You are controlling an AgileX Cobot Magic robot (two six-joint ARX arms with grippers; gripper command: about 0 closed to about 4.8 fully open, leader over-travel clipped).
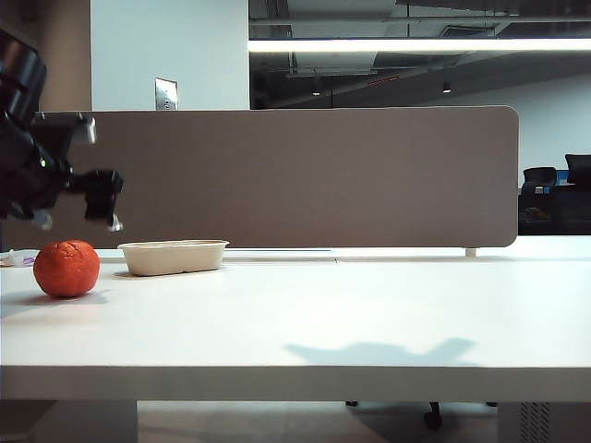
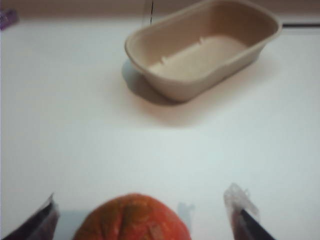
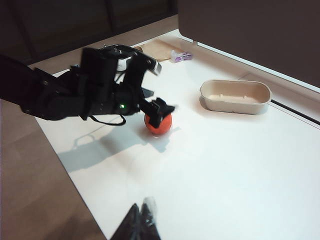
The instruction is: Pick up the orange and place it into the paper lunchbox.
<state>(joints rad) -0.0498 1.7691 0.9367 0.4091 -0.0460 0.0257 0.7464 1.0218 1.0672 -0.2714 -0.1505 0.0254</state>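
The orange [image 1: 66, 269] sits on the white table at the left; it also shows in the left wrist view [image 2: 132, 221] and the right wrist view [image 3: 159, 126]. My left gripper [image 1: 103, 201] hangs open just above it, its fingers [image 2: 239, 202] spread to either side of the fruit without touching it. The empty beige paper lunchbox [image 1: 174, 260] stands a little right of and behind the orange, with its wall [image 2: 192, 87] plain in the left wrist view. My right gripper [image 3: 142, 207] is shut with nothing in it, near the table's edge, far from both things.
A grey partition [image 1: 295, 175] runs along the back of the table. A small purple item [image 3: 181, 56] and a flat brown sheet [image 3: 161, 49] lie at the table's far corner. The left arm [image 3: 95, 92] reaches in over the table's side edge.
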